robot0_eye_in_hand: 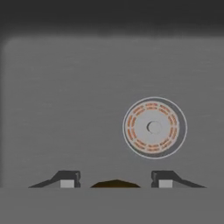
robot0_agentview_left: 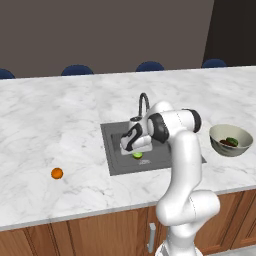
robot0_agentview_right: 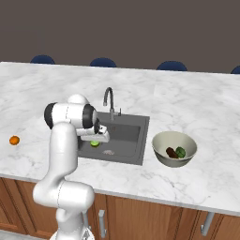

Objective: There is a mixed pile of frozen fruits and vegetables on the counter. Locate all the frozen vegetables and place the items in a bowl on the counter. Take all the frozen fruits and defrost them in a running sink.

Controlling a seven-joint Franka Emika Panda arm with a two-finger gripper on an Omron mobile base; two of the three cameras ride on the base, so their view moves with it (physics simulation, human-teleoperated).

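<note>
The hand camera looks straight down into the sink (robot0_eye_in_hand: 87, 87), its dark grey floor spreading across the frame with a darker wall along the top edge. The round drain (robot0_eye_in_hand: 154, 127) sits right of centre, a pale disc ringed with orange-tinted slots. At the bottom, the tool (robot0_eye_in_hand: 116, 180) shows its two dark fingertips (robot0_eye_in_hand: 67, 179) set well apart. Between them pokes the top of a small dark, brownish-green shape (robot0_eye_in_hand: 115, 183), too cropped to identify.
</note>
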